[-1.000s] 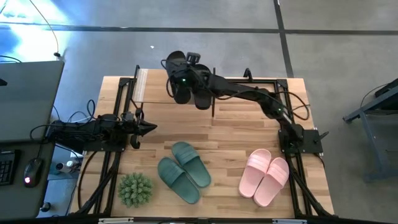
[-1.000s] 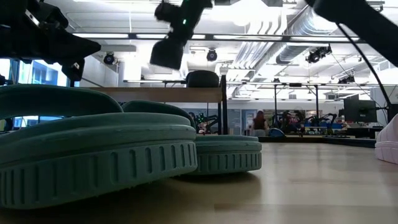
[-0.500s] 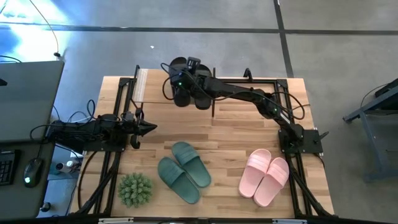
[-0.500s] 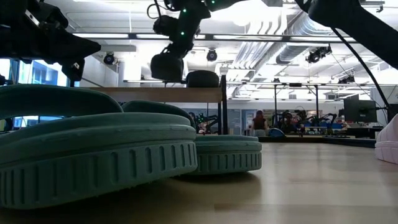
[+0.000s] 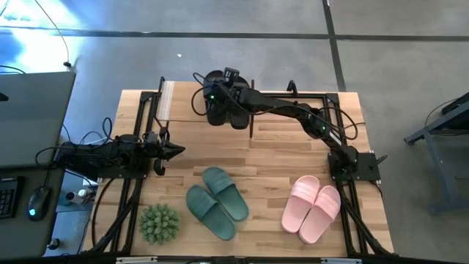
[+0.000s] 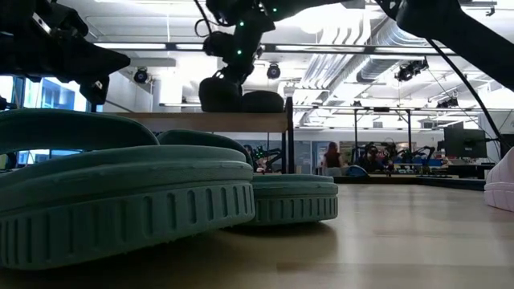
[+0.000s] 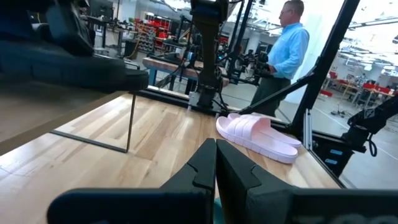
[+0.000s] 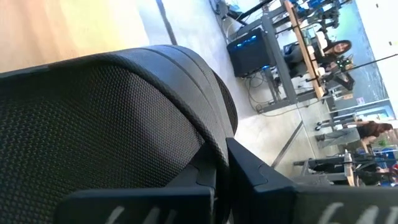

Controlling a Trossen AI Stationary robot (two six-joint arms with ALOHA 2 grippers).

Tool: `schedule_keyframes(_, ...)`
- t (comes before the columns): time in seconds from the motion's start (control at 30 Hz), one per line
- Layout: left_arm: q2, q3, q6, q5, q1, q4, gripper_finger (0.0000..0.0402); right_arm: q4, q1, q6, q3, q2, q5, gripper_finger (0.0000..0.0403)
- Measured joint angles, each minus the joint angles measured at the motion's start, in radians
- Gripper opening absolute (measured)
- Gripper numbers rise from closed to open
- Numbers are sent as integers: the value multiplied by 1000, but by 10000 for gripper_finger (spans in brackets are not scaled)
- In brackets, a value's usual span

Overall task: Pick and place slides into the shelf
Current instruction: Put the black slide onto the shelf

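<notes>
A black slide (image 5: pixel 214 105) sits on the shelf's top board (image 5: pixel 179 111) beside its mate (image 5: pixel 239 111). Both show as dark humps in the low view, the held slide (image 6: pixel 220 95) and the mate (image 6: pixel 262 101), on the shelf (image 6: pixel 161 120). My right gripper (image 5: pixel 218 92) is above the slide and shut on it. The dark green pair (image 5: pixel 216 202) and the pink pair (image 5: pixel 313 207) lie soles down on the table's near half. My left gripper (image 5: pixel 176 150) is shut and hovers at the left side, touching nothing. My right gripper holds the black slide by the edge of its mesh-textured strap (image 8: pixel 186 134), pinched between the two fingers (image 8: pixel 249 171). It comes from above, slanting in from the table's right. The slide's sole rests on the shelf's top board next to the other black slide.
A spiky green plant ball (image 5: pixel 160 223) stands at the near left corner. The shelf's thin black frame leg (image 7: pixel 130 121) stands on the table ahead of the left gripper. A person in a blue shirt (image 7: pixel 289 43) stands beyond the table. Bare wood (image 5: pixel 286 143) lies mid-table.
My right gripper has come down toward the shelf with the black slide. The slide hung clear above the top board a second ago and now sits on it beside the other black slide. The gripper stays shut on the slide.
</notes>
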Motion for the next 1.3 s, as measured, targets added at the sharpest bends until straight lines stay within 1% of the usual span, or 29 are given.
schedule_keyframes(0.17,0,0,0,0,0,0,1,-7,11,-5,0,39,19,0)
schedule_keyframes(0.27,0,0,0,0,0,0,1,-3,12,-5,0,44,55,0)
schedule_keyframes(0.4,0,0,0,0,0,0,1,2,12,-5,0,45,60,0)
schedule_keyframes(0.57,0,0,0,0,0,0,1,2,12,-47,6,45,60,0)
schedule_keyframes(0.8,0,0,-1,0,0,0,1,1,10,-46,6,45,58,2)
schedule_keyframes(0.9,0,0,-1,1,0,0,1,1,10,-49,6,45,51,14)
schedule_keyframes(1.13,0,0,-1,10,0,-1,1,1,10,-49,7,45,37,59)
schedule_keyframes(1.3,0,0,-1,11,0,-1,1,2,10,-49,7,45,33,80)
